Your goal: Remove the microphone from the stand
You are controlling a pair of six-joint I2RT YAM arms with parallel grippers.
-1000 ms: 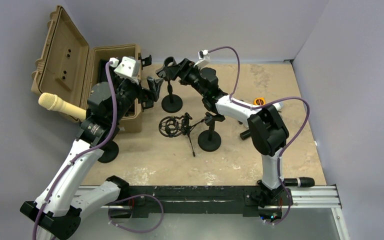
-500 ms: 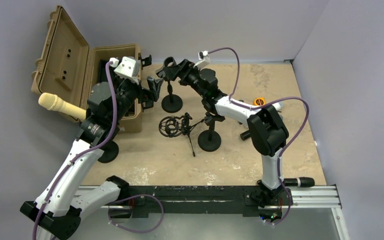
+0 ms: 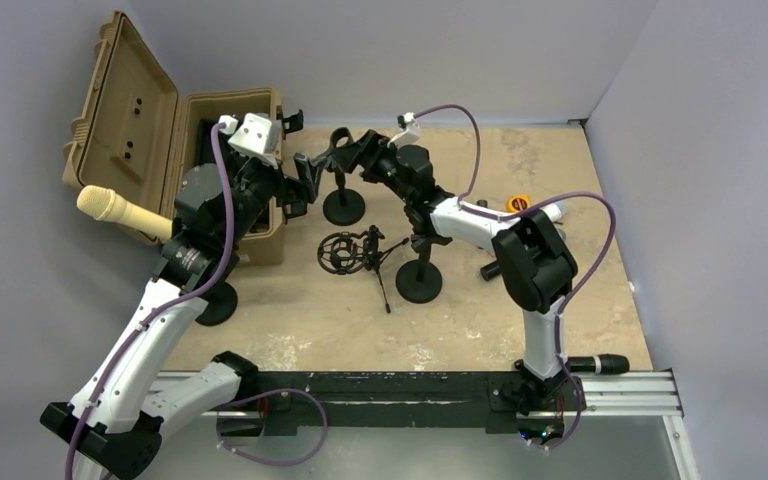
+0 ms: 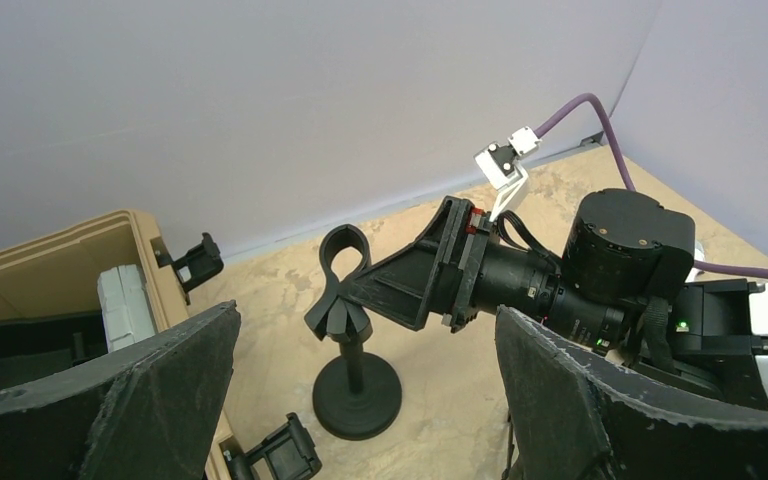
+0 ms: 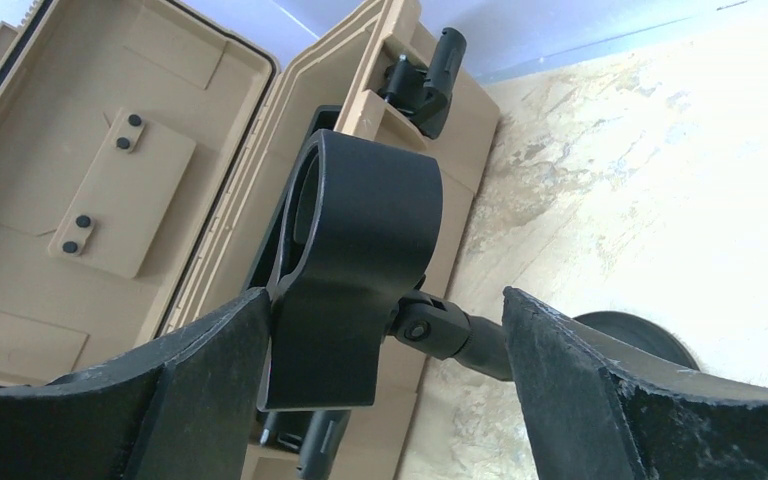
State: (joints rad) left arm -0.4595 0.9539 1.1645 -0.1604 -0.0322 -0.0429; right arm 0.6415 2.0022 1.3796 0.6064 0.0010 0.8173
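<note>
A beige microphone point(image 3: 120, 211) sticks out to the left from a stand whose round base point(image 3: 218, 304) shows beside my left arm; its clip is hidden behind the arm. My left gripper point(image 3: 298, 183) point(image 4: 360, 400) is open and empty, by the case and facing a second black stand point(image 3: 343, 205) point(image 4: 357, 390). That stand's clip point(image 4: 345, 270) point(image 5: 360, 250) holds nothing. My right gripper point(image 3: 345, 152) point(image 5: 385, 400) is open with its jaws on either side of this clip, the left finger point(image 5: 160, 400) against it.
An open tan case point(image 3: 140, 130) stands at the back left. A shock mount on a small tripod point(image 3: 345, 252) and a third black stand point(image 3: 419, 282) are mid-table. A black microphone point(image 3: 597, 363) lies by the rail, a silver one point(image 3: 548, 212) at the right.
My right gripper has shifted slightly down around the empty clip. The left arm has not moved.
</note>
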